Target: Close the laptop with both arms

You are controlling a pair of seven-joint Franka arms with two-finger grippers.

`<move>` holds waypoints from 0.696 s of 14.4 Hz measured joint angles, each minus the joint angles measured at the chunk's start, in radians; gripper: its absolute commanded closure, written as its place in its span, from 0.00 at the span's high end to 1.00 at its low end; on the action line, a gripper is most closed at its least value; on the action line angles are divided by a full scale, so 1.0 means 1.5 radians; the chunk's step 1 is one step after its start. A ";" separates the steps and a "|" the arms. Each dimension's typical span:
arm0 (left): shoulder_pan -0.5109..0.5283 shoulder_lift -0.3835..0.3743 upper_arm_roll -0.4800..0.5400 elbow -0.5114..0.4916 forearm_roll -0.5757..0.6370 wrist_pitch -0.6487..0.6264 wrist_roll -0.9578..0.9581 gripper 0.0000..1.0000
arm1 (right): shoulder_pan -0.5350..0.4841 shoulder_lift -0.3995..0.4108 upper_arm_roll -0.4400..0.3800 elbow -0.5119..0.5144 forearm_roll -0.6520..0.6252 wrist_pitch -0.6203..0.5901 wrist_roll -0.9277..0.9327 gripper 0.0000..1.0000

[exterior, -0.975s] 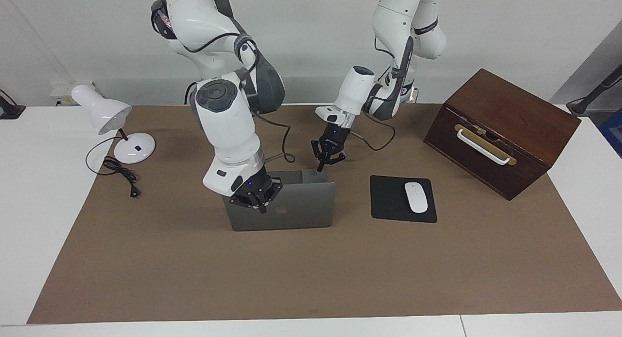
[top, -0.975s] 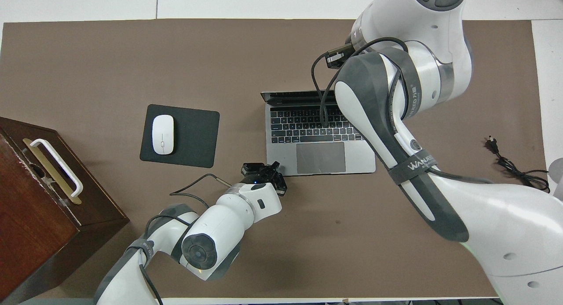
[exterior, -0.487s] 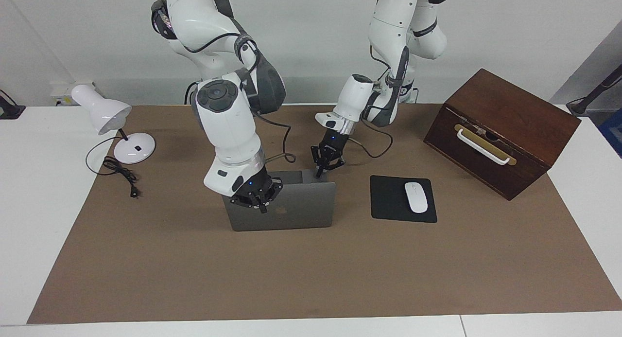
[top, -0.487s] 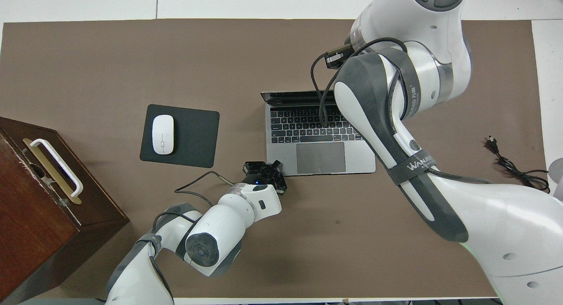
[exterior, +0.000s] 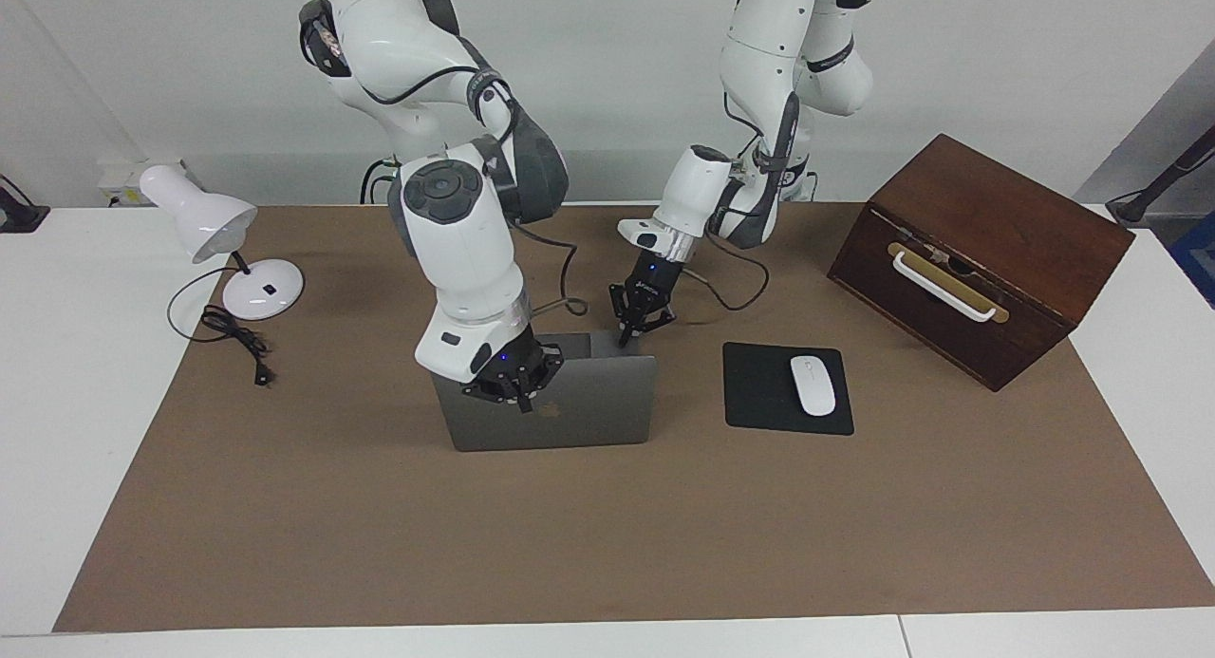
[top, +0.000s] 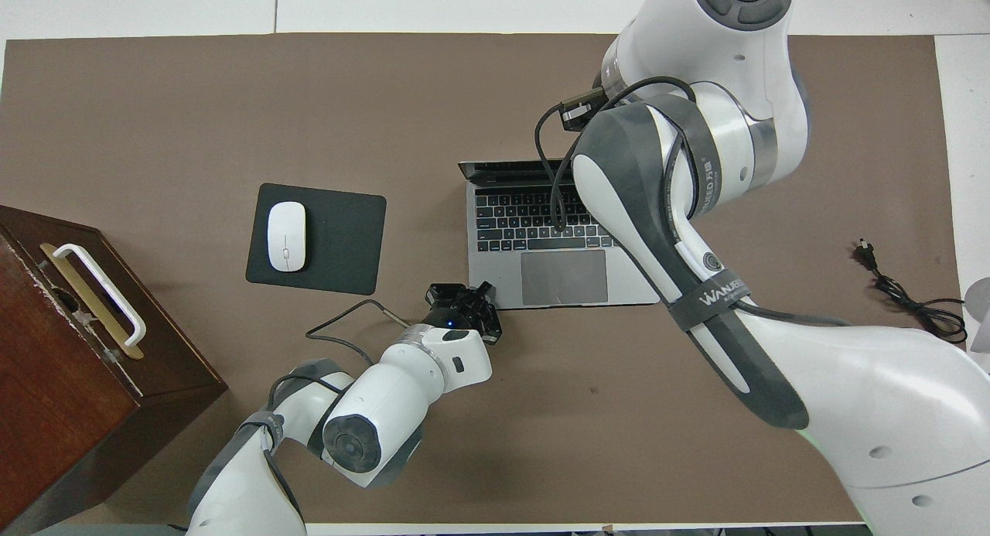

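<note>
The silver-grey laptop (exterior: 593, 406) stands open in the middle of the mat, its lid upright with the apple logo facing away from the robots. Its keyboard shows in the overhead view (top: 526, 215). My right gripper (exterior: 520, 397) is just off the outer face of the lid, close to the logo and just below the lid's top edge; in the overhead view the arm hides it. My left gripper (exterior: 626, 333) points down at the corner of the laptop's base nearest the robots, toward the left arm's end, and also shows in the overhead view (top: 473, 298).
A black mouse pad (exterior: 764, 397) with a white mouse (exterior: 813, 385) lies beside the laptop toward the left arm's end. A brown wooden box (exterior: 978, 259) stands at that end. A white desk lamp (exterior: 214, 235) and its cable (exterior: 237, 340) are at the right arm's end.
My right gripper has moved a little along the lid toward the logo. My left gripper has drawn a little closer to the base corner. The lid's tilt looks the same.
</note>
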 measured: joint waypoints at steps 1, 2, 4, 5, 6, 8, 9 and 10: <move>0.000 0.000 0.000 0.000 0.000 0.000 0.006 0.00 | 0.000 0.000 0.000 -0.004 0.000 0.000 0.000 0.00; 0.000 0.000 0.001 0.000 0.000 0.000 0.013 0.00 | 0.000 0.000 0.000 -0.008 0.000 0.000 0.001 0.00; 0.001 0.000 0.001 0.000 0.000 0.001 0.025 0.00 | 0.000 -0.001 0.000 -0.013 0.001 0.000 0.001 0.00; 0.003 0.000 0.002 -0.001 0.000 0.001 0.031 0.00 | 0.000 -0.002 0.000 -0.016 0.001 0.000 0.001 0.00; 0.004 0.000 0.003 -0.001 0.000 0.001 0.038 0.00 | 0.000 -0.003 0.000 -0.019 0.001 0.000 0.001 0.00; 0.004 0.000 0.003 -0.001 0.000 0.002 0.046 0.00 | 0.000 -0.003 0.000 -0.025 0.002 -0.001 0.003 0.00; 0.004 0.000 0.003 -0.001 0.000 0.002 0.047 0.00 | 0.000 -0.005 0.000 -0.031 0.002 -0.001 0.009 0.00; 0.004 0.000 0.003 -0.002 0.000 0.003 0.049 0.00 | 0.000 -0.007 0.000 -0.038 0.004 -0.001 0.018 0.00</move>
